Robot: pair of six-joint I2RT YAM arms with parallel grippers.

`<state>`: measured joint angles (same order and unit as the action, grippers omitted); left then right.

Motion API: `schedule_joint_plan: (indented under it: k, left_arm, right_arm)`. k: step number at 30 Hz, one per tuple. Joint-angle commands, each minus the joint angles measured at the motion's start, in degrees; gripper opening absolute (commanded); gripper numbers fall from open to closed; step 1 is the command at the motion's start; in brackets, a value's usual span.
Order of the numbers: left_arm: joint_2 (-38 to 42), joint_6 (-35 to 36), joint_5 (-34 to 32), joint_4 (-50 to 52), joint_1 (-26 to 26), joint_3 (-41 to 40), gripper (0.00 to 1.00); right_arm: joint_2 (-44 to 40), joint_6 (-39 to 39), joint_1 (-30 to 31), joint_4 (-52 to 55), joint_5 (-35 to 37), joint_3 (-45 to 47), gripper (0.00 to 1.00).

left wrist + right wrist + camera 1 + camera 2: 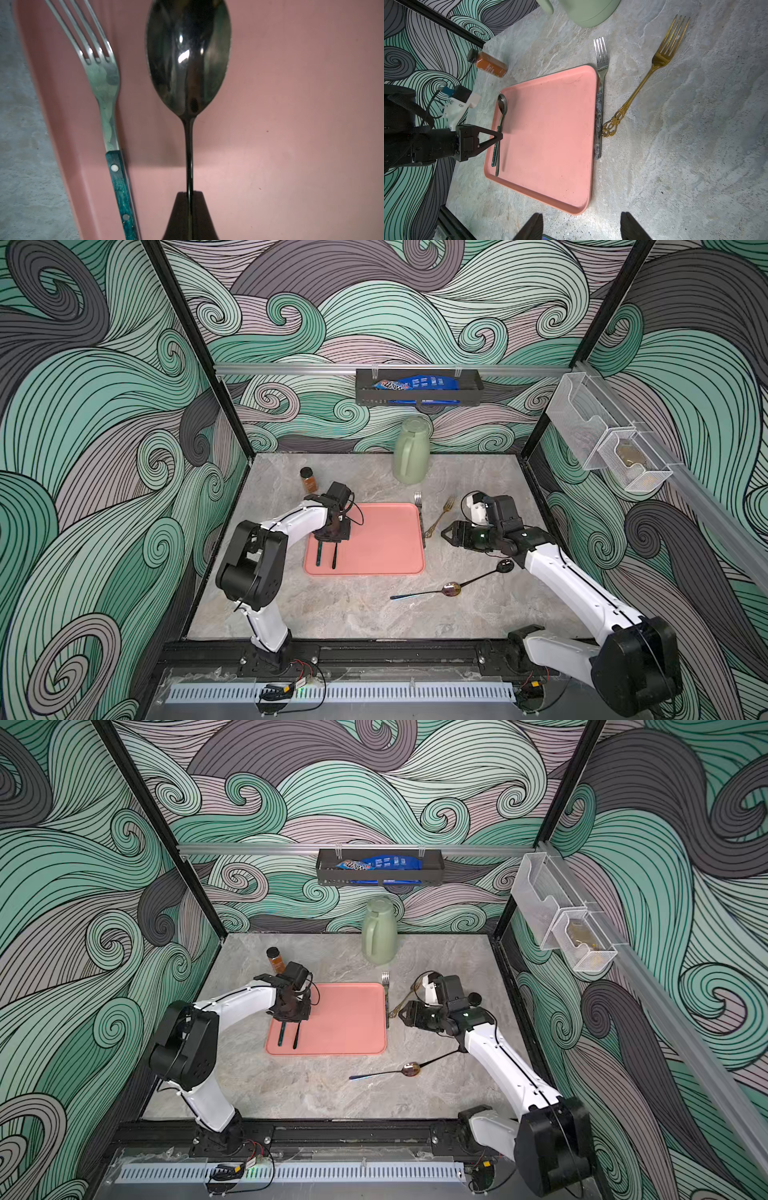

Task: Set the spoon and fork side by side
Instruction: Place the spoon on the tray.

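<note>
A grey marbled desk point(353, 614) is enclosed by swirling green walls point(104, 448). Two white and black robot arms reach in from its near edge. The left arm point(291, 522) bends over a pink tray point(386, 547) in the middle of the desk, and the right arm point(561, 572) stretches toward the desk just right of the tray. A pale green jug point(411, 452) stands upright behind the tray.

The left end effector point(190, 212) points down at the tray's left side, closed tight on the thin handle of a dark spoon point(188, 62). The spoon runs lengthwise along the tray, bowl toward the back; whether it touches the tray floor cannot be told. Just to its left, nearly parallel, a teal-handled fork point(106, 83) lies against the tray's left wall, tines pointing the same way.

The right end effector point(446, 533) hovers with fingers point(532, 227) spread apart, holding nothing. A silver fork point(601, 68) lies along the outside of the tray's right edge, a gold fork point(645, 76) aslant just beyond it. Two loose spoons point(451, 589) lie on the desk toward the front right. A small spice bottle point(308, 480) stands behind the tray's left corner.
</note>
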<state>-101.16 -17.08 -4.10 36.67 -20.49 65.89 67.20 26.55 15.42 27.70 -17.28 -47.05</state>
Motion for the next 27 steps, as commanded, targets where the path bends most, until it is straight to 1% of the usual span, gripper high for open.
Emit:
schedule_joint_plan:
  k: [1,8,14,19,27]
  left_arm:
    - [-1.0,1.6,0.7,-1.4,1.0,1.4,0.00]
    - [-3.7,2.8,1.8,-2.3,3.5,2.4,0.00]
    - [-4.1,1.9,1.5,-2.2,3.7,2.6,0.00]
    - [-4.0,1.5,0.7,-1.8,3.7,3.1,0.00]
    - [-5.9,0.5,-0.2,-0.4,4.0,4.5,0.00]
  right_arm:
    - [0.0,0.0,-0.1,0.9,-0.7,0.8,0.65]
    - [1.7,-1.0,0.0,1.4,-0.7,-0.8,0.65]
    - [2.5,-1.4,0.0,1.6,-0.7,-1.4,0.65]
    - [2.1,-1.4,0.0,1.1,-0.6,-0.3,0.65]
    - [2.0,-1.2,0.0,1.5,-0.6,-1.0,0.65]
